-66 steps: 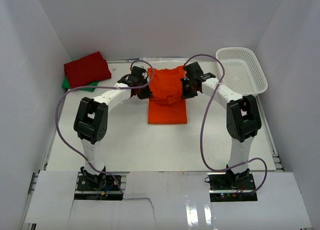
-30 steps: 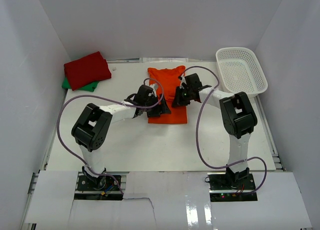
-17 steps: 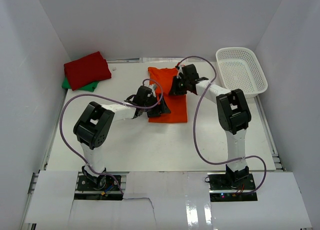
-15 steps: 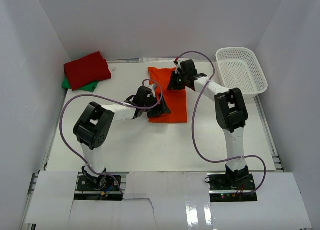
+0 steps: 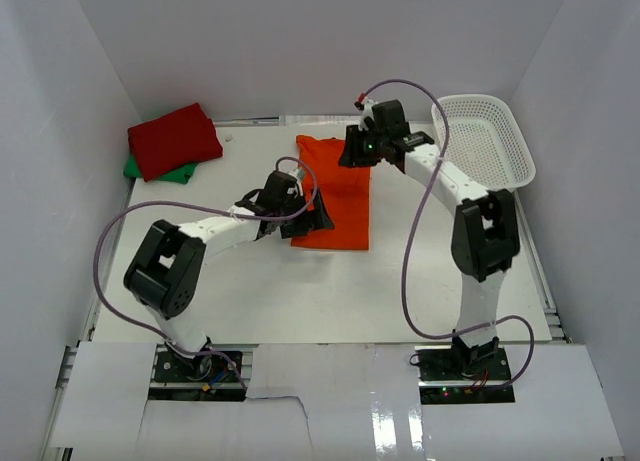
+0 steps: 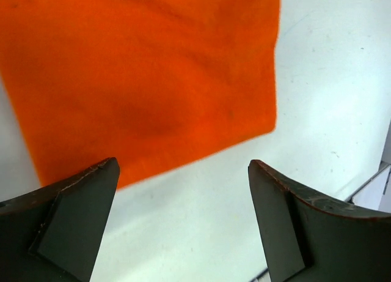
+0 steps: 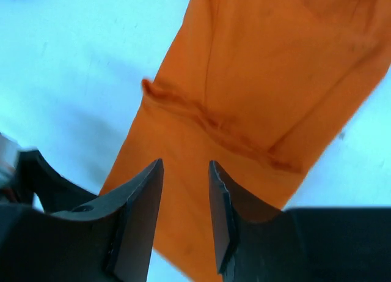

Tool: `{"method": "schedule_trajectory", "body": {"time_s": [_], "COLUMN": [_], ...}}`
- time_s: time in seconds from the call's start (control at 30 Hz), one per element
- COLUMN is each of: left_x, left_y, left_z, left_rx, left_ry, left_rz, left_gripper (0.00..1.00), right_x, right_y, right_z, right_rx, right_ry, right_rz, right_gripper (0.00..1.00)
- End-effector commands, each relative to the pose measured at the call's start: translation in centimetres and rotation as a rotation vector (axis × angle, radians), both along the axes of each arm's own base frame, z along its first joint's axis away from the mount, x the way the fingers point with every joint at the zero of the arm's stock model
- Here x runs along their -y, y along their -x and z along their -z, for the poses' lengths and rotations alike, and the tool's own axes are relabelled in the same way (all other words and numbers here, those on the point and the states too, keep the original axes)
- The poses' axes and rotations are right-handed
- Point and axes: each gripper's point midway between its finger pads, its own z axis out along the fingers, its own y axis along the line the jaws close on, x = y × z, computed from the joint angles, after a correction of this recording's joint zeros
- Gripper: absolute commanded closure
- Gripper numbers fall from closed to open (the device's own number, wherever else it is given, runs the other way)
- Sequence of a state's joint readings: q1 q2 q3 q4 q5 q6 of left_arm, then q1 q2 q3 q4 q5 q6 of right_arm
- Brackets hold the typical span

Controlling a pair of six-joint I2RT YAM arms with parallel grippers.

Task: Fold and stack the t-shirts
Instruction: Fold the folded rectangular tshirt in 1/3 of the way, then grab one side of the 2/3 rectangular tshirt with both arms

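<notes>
1. Shirts on the table. The orange shirt lies mid-table as a long narrow strip running from far to near. It looks folded in at both sides and ready for a lengthwise fold.
2. Stack, far left corner. The red shirt lies folded on the green shirt, which shows only at one corner. By this placement, the pile is probably where the orange one is meant to go.
3. Left gripper, over the near left corner of the strip. The wrist view shows the left gripper spread wide and holding nothing. The near edge of the orange shirt and bare table lie below it. This position suits taking the near hem.
4. Right gripper, above the far end of the strip. In its wrist view the right gripper has its fingers only a narrow gap apart, with nothing pinched between them. The orange shirt lies below, crossed by a rumpled ridge that is probably a hem or fold edge.
5. Basket, white mesh, at the far right, well apart from the shirts. It takes no part in this step.
6. Markings. No brand, label or print can be read on the shirts, basket or arms.
</notes>
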State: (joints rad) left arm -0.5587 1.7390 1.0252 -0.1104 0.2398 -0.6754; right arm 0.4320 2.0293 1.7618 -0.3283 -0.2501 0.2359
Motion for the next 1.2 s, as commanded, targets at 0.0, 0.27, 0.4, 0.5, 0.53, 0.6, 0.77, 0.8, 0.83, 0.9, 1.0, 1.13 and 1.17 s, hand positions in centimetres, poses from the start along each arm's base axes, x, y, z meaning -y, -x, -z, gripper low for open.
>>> {"method": "schedule_trajectory", "body": {"time_s": [0.0, 0.27, 0.4, 0.5, 0.53, 0.6, 0.77, 0.8, 0.83, 0.9, 1.0, 1.13, 1.17], "left_x": [-2.7, -5.6, -6.4, -7.3, -7.2, -7.2, -7.4, -7.5, -7.6, -7.5, -7.7, -8.2, -8.4], "left_y": [0.9, 4.3, 4.8, 4.4, 4.2, 3.8, 2.8, 2.6, 2.5, 2.2, 2.1, 2.2, 2.2], "left_z": [-4.5, -2.6, 1.0, 2.8, 3.1, 4.0, 4.8, 4.9, 5.1, 5.1, 5.7, 6.2, 6.3], "left_rx": [0.028, -0.063, -0.128, -0.139, -0.137, -0.145, -0.129, -0.126, -0.124, -0.118, -0.128, -0.133, -0.132], "left_ry": [-0.028, -0.021, -0.047, -0.089, -0.086, -0.087, -0.099, -0.104, -0.106, -0.107, -0.127, -0.156, -0.161], "left_rz": [-0.038, -0.091, -0.095, -0.121, -0.12, -0.129, -0.158, -0.164, -0.164, -0.166, -0.167, -0.176, -0.177], "left_gripper": [0.02, 0.02, 0.02, 0.02, 0.02, 0.02, 0.04, 0.04, 0.05, 0.11, 0.16, 0.18, 0.18], "right_x": [3.1, 7.8, 8.7, 8.7, 8.5, 8.3, 7.9, 7.8, 7.8, 7.6, 7.4, 7.1, 7.1], "right_y": [6.8, 17.6, 19.7, 20.6, 20.5, 20.3, 19.4, 19.0, 18.7, 18.0, 17.6, 16.8, 16.7], "right_z": [1.2, 7.6, 9.3, 10.4, 10.6, 11.3, 12.5, 12.4, 12.5, 12.9, 13.7, 14.3, 14.4], "right_rx": [-0.122, -0.347, -0.379, -0.407, -0.401, -0.41, -0.413, -0.406, -0.402, -0.401, -0.414, -0.4, -0.402], "right_ry": [0.038, 0.078, 0.133, 0.121, 0.111, 0.106, 0.108, 0.105, 0.108, 0.117, 0.128, 0.121, 0.122], "right_rz": [0.006, 0.099, 0.129, 0.139, 0.135, 0.137, 0.144, 0.145, 0.149, 0.153, 0.154, 0.159, 0.159], "right_gripper": [0.57, 0.56, 0.46, 0.46, 0.46, 0.46, 0.48, 0.48, 0.48, 0.5, 0.51, 0.56, 0.58]}}
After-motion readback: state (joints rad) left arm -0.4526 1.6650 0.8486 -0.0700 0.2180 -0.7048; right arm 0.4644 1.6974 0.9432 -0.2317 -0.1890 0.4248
